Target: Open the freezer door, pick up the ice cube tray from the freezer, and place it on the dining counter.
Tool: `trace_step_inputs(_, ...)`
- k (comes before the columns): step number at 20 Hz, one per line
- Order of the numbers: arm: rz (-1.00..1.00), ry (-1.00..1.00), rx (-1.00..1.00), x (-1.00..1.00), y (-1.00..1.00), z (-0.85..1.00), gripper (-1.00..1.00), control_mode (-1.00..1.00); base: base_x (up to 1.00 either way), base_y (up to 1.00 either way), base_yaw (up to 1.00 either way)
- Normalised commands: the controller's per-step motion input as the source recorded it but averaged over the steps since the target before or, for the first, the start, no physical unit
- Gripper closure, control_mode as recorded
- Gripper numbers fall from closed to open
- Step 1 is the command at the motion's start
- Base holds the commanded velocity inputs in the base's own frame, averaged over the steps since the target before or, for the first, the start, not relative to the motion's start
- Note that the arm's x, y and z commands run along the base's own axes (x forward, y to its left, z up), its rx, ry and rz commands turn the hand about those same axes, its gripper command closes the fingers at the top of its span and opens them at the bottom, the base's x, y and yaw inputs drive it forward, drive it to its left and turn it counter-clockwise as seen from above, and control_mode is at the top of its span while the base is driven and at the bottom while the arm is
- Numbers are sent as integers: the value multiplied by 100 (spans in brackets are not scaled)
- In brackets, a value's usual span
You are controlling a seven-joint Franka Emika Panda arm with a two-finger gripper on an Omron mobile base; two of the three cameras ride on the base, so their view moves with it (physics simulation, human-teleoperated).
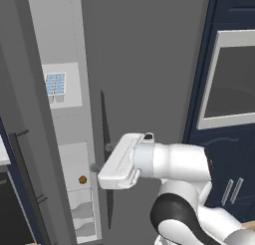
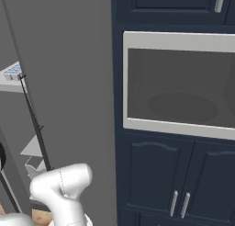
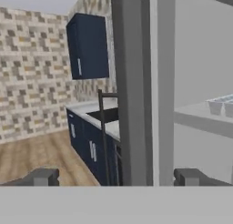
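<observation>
The freezer door [image 1: 22, 89] stands swung open to the left, its black bar handle [image 1: 25, 179] on the outer face. Inside the freezer [image 1: 67, 50], the white ice cube tray [image 1: 56, 84] with pale blue cubes rests on a light grey shelf. My gripper [image 1: 94, 168] is open and empty. It points left at the freezer's right edge, about level with the tray. In the hand view the fingertips [image 3: 43, 176] stand wide apart in front of the door's edge [image 3: 129, 86], and the tray [image 3: 223, 102] sits far right. The dining counter is out of view.
The wider grey fridge door [image 1: 144, 64] is shut right of the freezer, its handle [image 1: 105, 139] close by my hand. A small round brown item [image 1: 82, 180] lies on a lower shelf, above stacked drawers [image 1: 84, 209]. A built-in microwave [image 2: 179, 82] in navy cabinets is at the right.
</observation>
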Motion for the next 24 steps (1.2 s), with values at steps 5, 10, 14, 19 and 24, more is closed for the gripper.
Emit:
trace_step_inputs(5, 25, -9, 0, 0, 0, 0, -100, -100, 0, 0, 0)
trace_step_inputs(10, 16, -14, 0, 1, 0, 0, -100, -100, 0, 0, 0)
trace_step_inputs(14, 9, -11, 5, 25, 0, 0, -100, -100, 0, 0, 0)
trace_step_inputs(19, 2, -2, 7, 43, 1, 0, -100, -100, 0, 0, 0)
trace_step_inputs(24, 1, 0, 2, 30, 11, 0, -100, -100, 0, 0, 0)
